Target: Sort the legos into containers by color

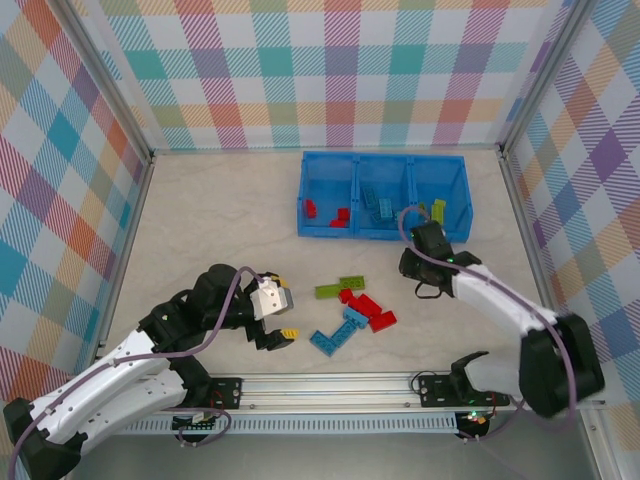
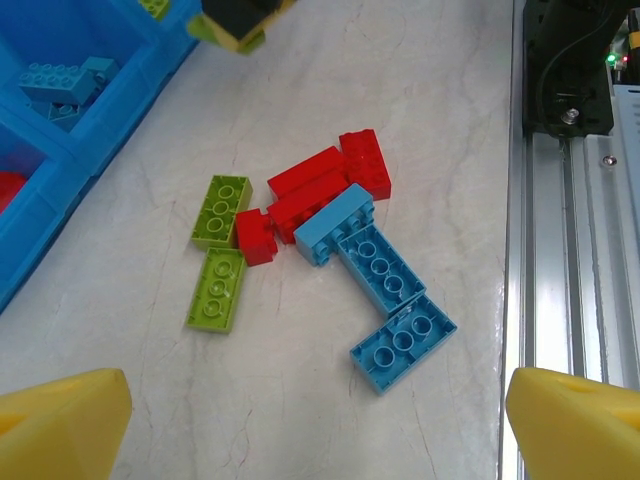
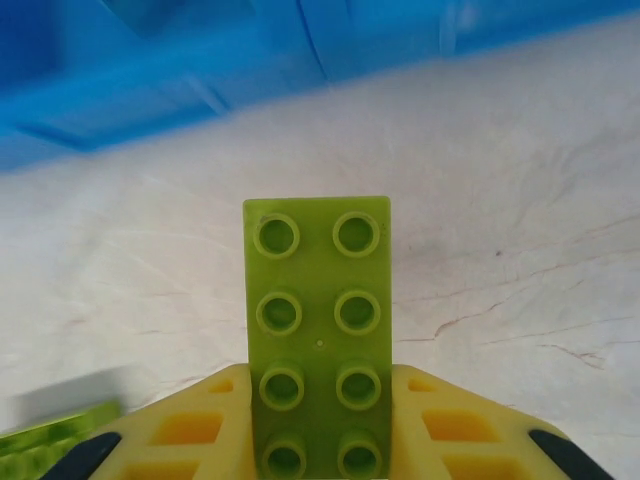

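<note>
Since the right gripper [image 1: 428,243] sits just short of the blue bin [image 1: 330,233], a good carry would lift clear of its near wall and let go over the right compartment, where green bricks [image 1: 437,210] lie. From the left wrist, the left gripper [image 2: 320,440] stands wide apart, facing the loose pile [image 2: 330,235] — red, green, blue. From the right wrist, yellow fingers [image 3: 430,385] clamp a lime green brick [image 3: 318,330], studs up.

The right gripper [image 3: 318,405] clamps a lime green two-by-four lego brick [image 3: 318,300] between its yellow fingers [image 3: 190,432], studs facing the camera and its long axis pointing to 12 o'clock, seen against the marbled tabletop [image 3: 520,230]. The blurred blue bin [image 3: 200,70] spans 10 to 2 o'clock. Another lime green piece [image 3: 50,440] sits at 8 o'clock.
</note>
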Motion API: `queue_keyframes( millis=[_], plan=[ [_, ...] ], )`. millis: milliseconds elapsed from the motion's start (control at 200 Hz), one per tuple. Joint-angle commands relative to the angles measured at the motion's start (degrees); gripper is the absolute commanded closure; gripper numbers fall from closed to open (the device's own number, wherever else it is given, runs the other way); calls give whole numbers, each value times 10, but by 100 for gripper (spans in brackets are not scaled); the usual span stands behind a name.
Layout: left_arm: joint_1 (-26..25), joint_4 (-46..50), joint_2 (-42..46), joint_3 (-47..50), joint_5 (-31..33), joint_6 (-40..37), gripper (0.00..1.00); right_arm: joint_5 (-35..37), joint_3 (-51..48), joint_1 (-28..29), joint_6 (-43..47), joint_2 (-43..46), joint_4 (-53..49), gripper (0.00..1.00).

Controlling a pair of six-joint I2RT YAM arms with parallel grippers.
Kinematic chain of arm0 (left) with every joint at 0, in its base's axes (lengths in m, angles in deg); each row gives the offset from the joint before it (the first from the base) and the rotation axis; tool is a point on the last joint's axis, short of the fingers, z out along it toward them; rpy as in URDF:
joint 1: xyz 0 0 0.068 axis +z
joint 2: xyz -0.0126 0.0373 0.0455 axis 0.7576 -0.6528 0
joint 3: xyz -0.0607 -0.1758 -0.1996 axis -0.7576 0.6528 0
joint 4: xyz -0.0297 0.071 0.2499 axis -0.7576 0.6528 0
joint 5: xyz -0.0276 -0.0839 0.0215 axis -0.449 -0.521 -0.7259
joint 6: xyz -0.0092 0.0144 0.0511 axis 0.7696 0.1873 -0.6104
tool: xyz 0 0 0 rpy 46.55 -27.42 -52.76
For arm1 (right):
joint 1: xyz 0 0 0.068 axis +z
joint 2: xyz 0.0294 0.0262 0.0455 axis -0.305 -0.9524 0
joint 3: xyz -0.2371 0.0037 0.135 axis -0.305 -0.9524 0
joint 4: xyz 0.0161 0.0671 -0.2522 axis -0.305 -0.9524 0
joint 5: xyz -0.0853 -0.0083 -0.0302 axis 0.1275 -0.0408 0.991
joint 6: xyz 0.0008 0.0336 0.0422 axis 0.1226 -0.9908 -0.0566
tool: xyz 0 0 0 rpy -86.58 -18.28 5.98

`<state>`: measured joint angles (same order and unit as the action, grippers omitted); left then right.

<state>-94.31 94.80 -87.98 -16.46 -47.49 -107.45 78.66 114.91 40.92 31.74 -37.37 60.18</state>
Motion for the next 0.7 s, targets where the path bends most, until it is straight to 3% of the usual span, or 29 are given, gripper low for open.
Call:
queue_keyframes(
  millis=[0, 70, 160, 255, 410, 560, 695],
  plan=[
    [3, -13, 5, -5, -6, 1, 4, 58, 34, -9, 30, 61, -37, 76],
    [3, -11, 6, -5, -4, 1, 4, 86, 64, -39, 61, 59, -36, 76],
    [3, -10, 12, -5, -1, 1, 4, 64, 103, -97, 97, 18, -3, 76],
    [3, -10, 19, -1, 5, -1, 4, 24, 163, -143, 127, -70, 29, 76],
    [3, -7, 25, 0, 16, -3, 3, -12, 271, -170, 143, -215, 29, 74],
    [3, -7, 28, 3, 30, -6, 3, -13, 326, -177, 134, -277, 32, 52],
    [3, -5, 17, 2, 46, -7, 3, -14, 345, -177, 125, -264, 18, 44]
  ],
)
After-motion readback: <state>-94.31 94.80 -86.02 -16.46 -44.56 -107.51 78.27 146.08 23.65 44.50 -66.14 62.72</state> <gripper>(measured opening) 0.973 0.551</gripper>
